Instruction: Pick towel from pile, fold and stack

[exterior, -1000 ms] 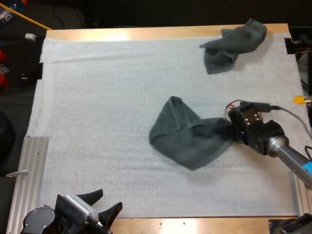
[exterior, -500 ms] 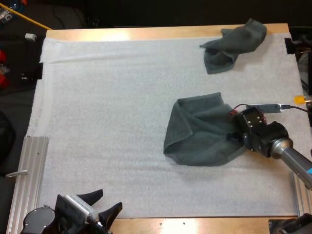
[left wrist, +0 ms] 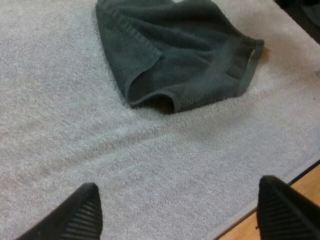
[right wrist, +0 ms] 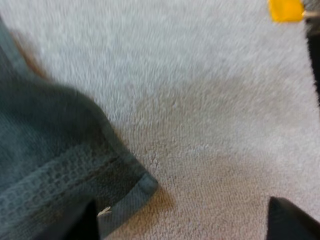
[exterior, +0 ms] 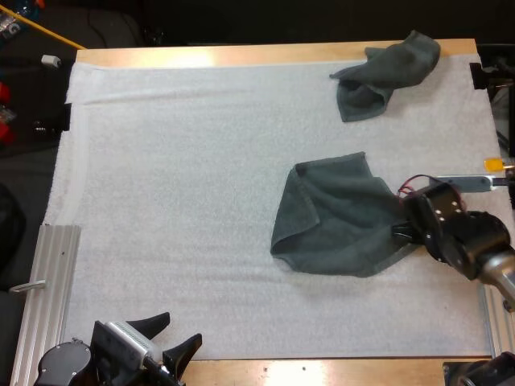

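A dark grey-green towel [exterior: 338, 217] lies loosely spread on the white mat [exterior: 177, 177], right of centre, with one edge curled up. My right gripper [exterior: 400, 232] is raised above the towel's right corner. In the right wrist view its fingers [right wrist: 287, 220] stand wide apart over the mat, and the towel's hemmed corner [right wrist: 125, 197] lies flat beside one of them, not pinched. A second, crumpled towel [exterior: 386, 72] sits at the far right corner. My left gripper [exterior: 165, 338] hovers open at the mat's near edge, and the spread towel [left wrist: 175, 55] lies well ahead of it.
A ribbed metal rail [exterior: 44, 281] runs along the mat's near left side. The wooden table edge [exterior: 265, 371] shows just beyond the mat's front. Bare mat stretches across the left half and the middle.
My right gripper dragged the towel to the right and spread it out, then let go of its corner and drew back slightly rightward. The left arm stayed still.
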`<control>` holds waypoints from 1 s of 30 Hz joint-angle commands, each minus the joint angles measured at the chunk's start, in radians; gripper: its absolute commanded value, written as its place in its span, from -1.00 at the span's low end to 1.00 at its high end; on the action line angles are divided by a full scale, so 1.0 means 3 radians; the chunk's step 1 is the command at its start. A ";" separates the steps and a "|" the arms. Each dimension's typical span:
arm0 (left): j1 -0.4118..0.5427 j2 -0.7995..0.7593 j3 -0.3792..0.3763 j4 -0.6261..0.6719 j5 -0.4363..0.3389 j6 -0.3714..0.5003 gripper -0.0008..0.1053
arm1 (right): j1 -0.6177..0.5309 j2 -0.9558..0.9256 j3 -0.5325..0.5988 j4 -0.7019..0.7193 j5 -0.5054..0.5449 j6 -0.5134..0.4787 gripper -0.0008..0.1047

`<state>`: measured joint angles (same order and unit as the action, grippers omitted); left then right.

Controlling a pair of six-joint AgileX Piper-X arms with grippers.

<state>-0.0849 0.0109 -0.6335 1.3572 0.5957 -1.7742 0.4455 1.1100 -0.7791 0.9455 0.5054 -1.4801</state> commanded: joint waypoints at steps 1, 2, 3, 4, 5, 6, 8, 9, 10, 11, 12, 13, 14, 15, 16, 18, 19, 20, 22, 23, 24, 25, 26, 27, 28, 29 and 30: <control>-0.0019 0.0007 -0.0015 -0.0003 0.0027 0.0008 0.21 | -0.0002 -0.0105 -0.0032 0.0065 0.0021 -0.0016 0.21; -0.0019 0.0007 -0.0015 -0.0011 0.0027 0.0024 0.21 | -0.0002 -0.0169 -0.0032 0.0083 0.0010 -0.0016 0.21; -0.0019 0.0007 -0.0015 -0.0021 0.0027 0.0027 0.21 | -0.0002 -0.0209 -0.0032 0.0090 -0.0025 -0.0016 0.21; -0.0019 0.0007 -0.0015 -0.0060 0.0027 0.0041 0.21 | -0.0002 -0.0275 -0.0032 0.0104 -0.0092 -0.0016 0.21; -0.0019 0.0007 -0.0015 -0.0125 0.0027 0.0044 0.21 | -0.0002 -0.0342 -0.0032 0.0114 -0.0171 -0.0016 0.21; -0.0019 0.0008 -0.0015 -0.0164 0.0027 0.0044 0.21 | -0.0002 -0.0373 -0.0032 0.0122 -0.0213 -0.0016 0.21; -0.0019 0.0068 -0.0015 -0.0301 0.0038 0.0044 0.21 | -0.0002 -0.0467 -0.0032 0.0162 -0.0373 -0.0016 0.21; -0.0019 0.0088 -0.0015 -0.0337 0.0038 0.0044 0.21 | -0.0002 -0.0485 -0.0032 0.0178 -0.0397 -0.0016 0.21; -0.0019 0.0161 -0.0015 -0.0385 0.0037 0.0044 0.21 | -0.0002 -0.0507 -0.0032 0.0211 -0.0444 -0.0016 0.21; -0.0019 0.0251 -0.0015 -0.0416 0.0038 0.0044 0.21 | -0.0002 -0.0516 -0.0032 0.0235 -0.0487 -0.0016 0.21; -0.0019 0.0309 -0.0015 -0.0429 0.0048 0.0044 0.21 | -0.0002 -0.0517 -0.0030 0.0243 -0.0520 -0.0016 0.21; -0.0019 0.0420 -0.0015 -0.0449 0.0063 0.0044 0.21 | -0.0002 -0.0516 -0.0011 0.0239 -0.0559 -0.0016 0.21; -0.0019 0.0512 -0.0015 -0.0469 0.0085 0.0051 0.21 | -0.0002 -0.0516 0.0016 0.0202 -0.0600 -0.0016 0.21; -0.0021 0.0570 -0.0015 -0.0486 0.0102 0.0060 0.21 | -0.0002 -0.0516 0.0029 0.0188 -0.0627 -0.0016 0.21; -0.0051 0.0663 -0.0015 -0.0523 0.0125 0.0061 0.21 | -0.0003 -0.0516 0.0071 0.0127 -0.0669 -0.0016 0.21; -0.0128 0.0752 -0.0024 -0.0571 0.0126 0.0060 0.21 | -0.0043 -0.0515 0.0157 0.0018 -0.0725 -0.0016 0.21; -0.0197 0.0803 -0.0040 -0.0576 0.0126 0.0060 0.21 | -0.0097 -0.0495 0.0222 -0.0053 -0.0785 -0.0009 0.21; -0.0263 0.0846 -0.0058 -0.0574 0.0126 0.0060 0.21 | -0.0163 -0.0467 0.0273 -0.0095 -0.0871 -0.0004 0.21; -0.0355 0.0898 -0.0084 -0.0545 0.0126 0.0060 0.21 | -0.0322 -0.0404 0.0345 -0.0157 -0.1114 0.0002 0.21; -0.0394 0.0920 -0.0096 -0.0526 0.0126 0.0060 0.21 | -0.0426 -0.0354 0.0393 -0.0200 -0.1245 0.0001 0.21; -0.0415 0.0927 -0.0102 -0.0517 0.0126 0.0060 0.21 | -0.0464 -0.0326 0.0416 -0.0221 -0.1284 0.0007 0.21; -0.0444 0.0938 -0.0103 -0.0501 0.0126 0.0060 0.21 | -0.0561 -0.0273 0.0454 -0.0274 -0.1368 0.0008 0.21; -0.0471 0.0937 -0.0102 -0.0494 0.0126 0.0060 0.21 | -0.0648 -0.0225 0.0481 -0.0335 -0.1450 0.0008 0.21; -0.0473 0.0937 -0.0102 -0.0493 0.0126 0.0060 0.21 | -0.0693 -0.0205 0.0491 -0.0364 -0.1493 0.0008 0.21; -0.0473 0.0937 -0.0108 -0.0483 0.0126 0.0060 0.21 | -0.0770 -0.0149 0.0504 -0.0423 -0.1563 0.0010 0.21; -0.0473 0.0937 -0.0105 -0.0475 0.0126 0.0060 0.21 | -0.0824 -0.0092 0.0513 -0.0477 -0.1596 0.0040 0.21; -0.0473 0.0937 -0.0105 -0.0468 0.0126 0.0060 0.21 | -0.0857 -0.0059 0.0516 -0.0513 -0.1616 0.0061 0.21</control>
<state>-0.2227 0.2912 -0.6568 1.2128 0.6186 -1.7573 0.1933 1.0941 -0.6232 0.8049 0.0378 -1.4625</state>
